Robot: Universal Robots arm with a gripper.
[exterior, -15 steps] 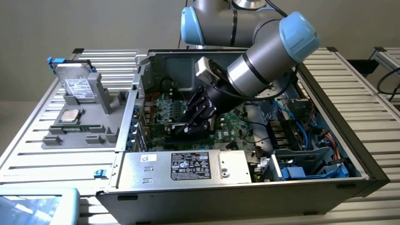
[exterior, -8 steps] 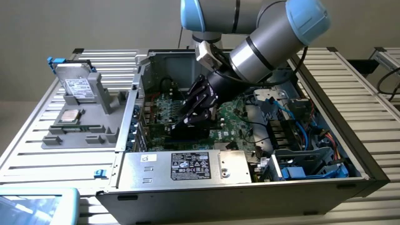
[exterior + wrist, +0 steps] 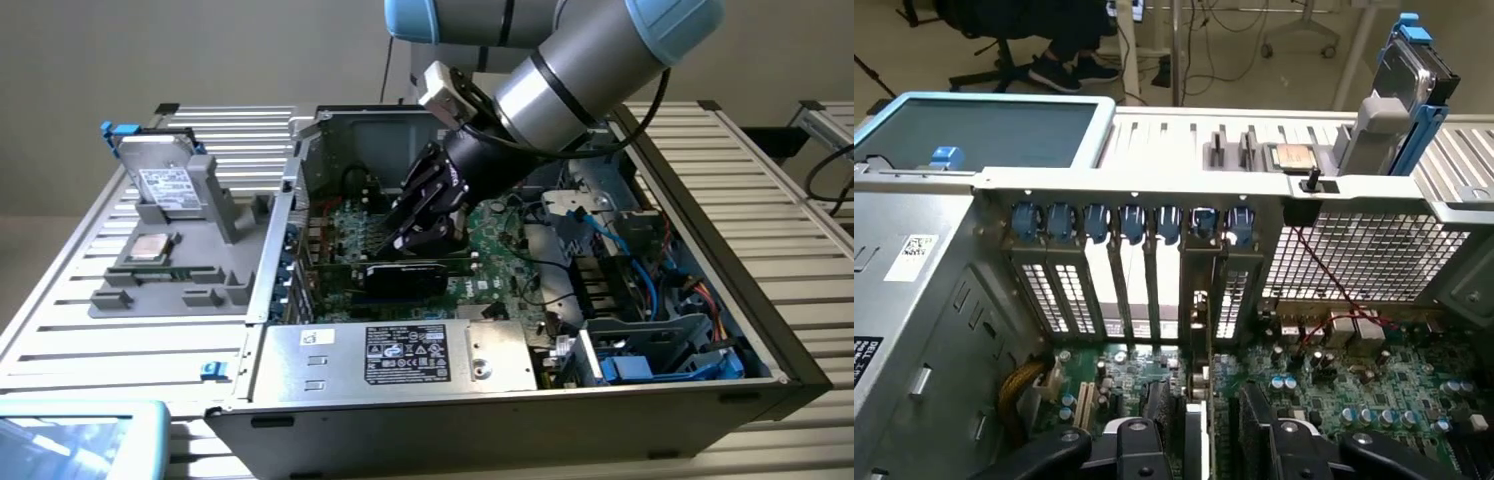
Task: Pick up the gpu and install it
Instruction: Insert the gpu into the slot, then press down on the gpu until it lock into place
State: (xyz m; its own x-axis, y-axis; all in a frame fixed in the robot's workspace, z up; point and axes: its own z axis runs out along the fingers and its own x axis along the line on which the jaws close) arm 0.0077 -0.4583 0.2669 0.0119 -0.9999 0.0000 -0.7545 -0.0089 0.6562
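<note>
The gpu (image 3: 400, 278), a green card with a black fan block, stands upright in a slot on the motherboard (image 3: 501, 250) inside the open computer case. My gripper (image 3: 420, 240) hangs right above it, reaching down into the case. In the wrist view the gpu (image 3: 1196, 430) appears edge-on, its bracket end lined up with the rear slot openings (image 3: 1199, 300). The gripper (image 3: 1209, 450) is open and straddles the card, with a black finger (image 3: 1129, 445) to either side. I cannot tell whether the fingers touch the card.
The power supply (image 3: 400, 355) with its label fills the case's near corner. Cables and drive bays (image 3: 654, 330) crowd the exterior view's right. A grey fixture (image 3: 174, 270) beside the case holds a hard drive (image 3: 167, 185) and a processor (image 3: 147, 245). A person's feet (image 3: 1064, 68) rest beyond the table.
</note>
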